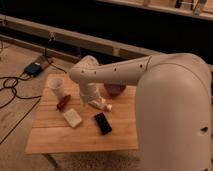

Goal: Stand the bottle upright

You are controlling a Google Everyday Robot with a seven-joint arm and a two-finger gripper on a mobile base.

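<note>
Robot arm (150, 75): big white body at the right, forearm reaching left over the table, elbow bent at the far left, wrist pointing down at the tabletop.

Table (75, 141): small, light wood slats, sitting on a tan carpeted floor. Front strip bare.

Bowl (115, 90): dark purple, near the back edge, just right of the wrist and partly behind the arm.

Cup (56, 85): white, upright, back left corner.

Phone (103, 123): black, flat, angled, centre of the table, in front of the bottle.

White block (73, 118): rectangular, flat, left of the phone and well apart from the bottle.

Claw (91, 101): low over the table centre, right under the wrist, mostly hidden by it. Fingers spread wide, gripping nothing. It sits above the bottle's base end; can't tell whether a finger touches the bottle.

Bottle (101, 104): clear plastic, lying on its side on the table, not upright. Its white cap (109, 107) points right and toward the front; the base end tucks under the claw. It lies between the bowl and the phone.

Reddish-brown item (63, 102): small, lying in front of the cup, left of the claw; can't tell what it is.

Off the table on the left floor: black cables (12, 85) and a small dark box (33, 68).
</note>
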